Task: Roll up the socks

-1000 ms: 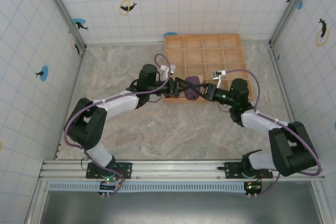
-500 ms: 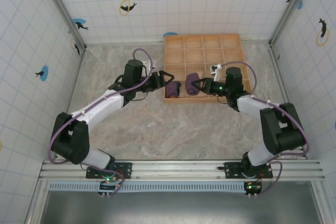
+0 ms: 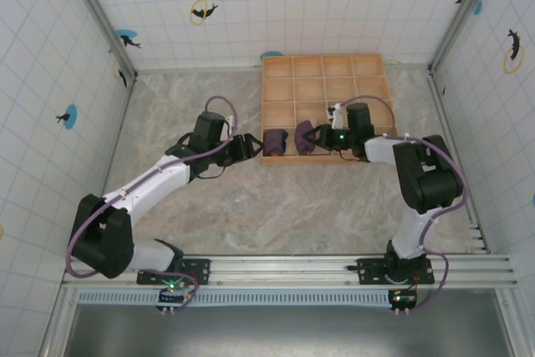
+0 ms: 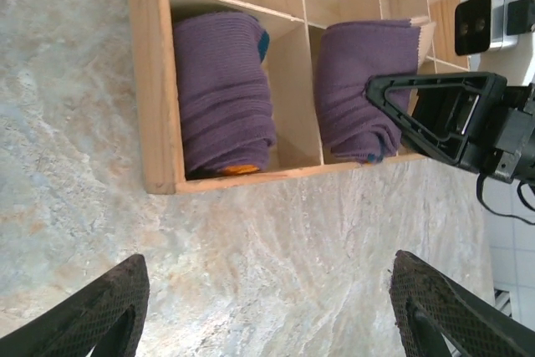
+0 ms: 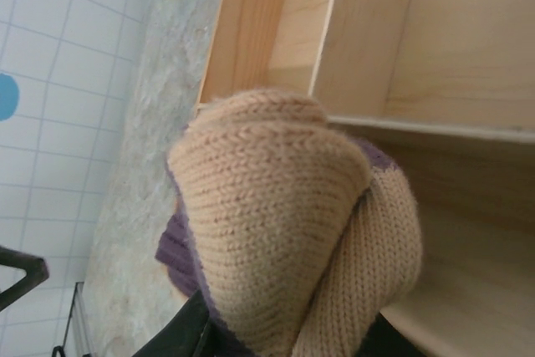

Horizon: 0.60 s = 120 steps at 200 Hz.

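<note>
Desk [image 3: 251,206] carried your wooden tray [image 3: 324,57]. Your left arm stretched low toward tray's near-left corner; right arm lay folded along its front row. Left claw [image 4: 267,315] gaped wide, empty, just short of tray. Right claw [image 3: 321,138] pinched second sock roll [image 4: 359,89], which sat one compartment over from corner sock roll [image 4: 221,94].

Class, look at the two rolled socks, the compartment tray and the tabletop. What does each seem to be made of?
Left rolled sock and right rolled sock: matte knitted fabric, purple; ribbed stitches show.
Compartment tray: pale, unfinished-looking wood; grain visible, thin dividers.
Tabletop: smooth, marble-patterned; perhaps printed laminate or stone, hard to tell.
</note>
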Each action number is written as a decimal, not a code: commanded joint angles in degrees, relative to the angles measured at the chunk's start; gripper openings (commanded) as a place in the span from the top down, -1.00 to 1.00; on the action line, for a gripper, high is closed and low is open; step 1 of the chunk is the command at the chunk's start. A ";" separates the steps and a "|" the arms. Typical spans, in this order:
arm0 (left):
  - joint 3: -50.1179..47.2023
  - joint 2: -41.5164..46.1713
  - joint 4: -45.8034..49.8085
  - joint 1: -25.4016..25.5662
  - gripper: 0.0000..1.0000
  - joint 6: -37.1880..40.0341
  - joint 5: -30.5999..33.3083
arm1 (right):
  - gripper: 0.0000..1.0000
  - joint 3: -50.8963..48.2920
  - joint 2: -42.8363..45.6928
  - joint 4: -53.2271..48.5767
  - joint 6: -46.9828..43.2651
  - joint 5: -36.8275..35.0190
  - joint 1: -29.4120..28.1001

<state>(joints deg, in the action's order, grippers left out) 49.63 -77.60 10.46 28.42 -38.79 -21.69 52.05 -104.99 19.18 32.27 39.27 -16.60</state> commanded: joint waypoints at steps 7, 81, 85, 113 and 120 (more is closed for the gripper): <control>-1.10 1.97 1.23 -0.49 -0.53 1.34 1.49 | 0.99 3.99 -1.30 -6.60 -5.30 -4.90 0.12; -1.20 1.84 0.32 -0.52 -0.53 1.16 0.91 | 0.99 7.51 -4.63 -13.31 -6.32 -6.24 -2.07; -1.26 1.84 0.35 -0.52 -0.53 1.15 0.94 | 0.99 7.76 -4.80 -13.90 -6.19 -6.49 -2.21; -1.41 1.75 0.19 -0.52 -0.52 0.98 0.42 | 0.98 7.81 -5.13 -16.00 -3.76 -6.71 -2.65; -1.54 1.84 0.09 -0.48 -0.52 0.88 0.42 | 0.97 8.06 -5.37 -16.05 -3.13 -6.15 -2.78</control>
<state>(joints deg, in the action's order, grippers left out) 49.06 -76.53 10.68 28.42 -38.81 -21.32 58.04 -109.01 6.31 27.11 32.64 -18.63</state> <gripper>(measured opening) 0.762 0.284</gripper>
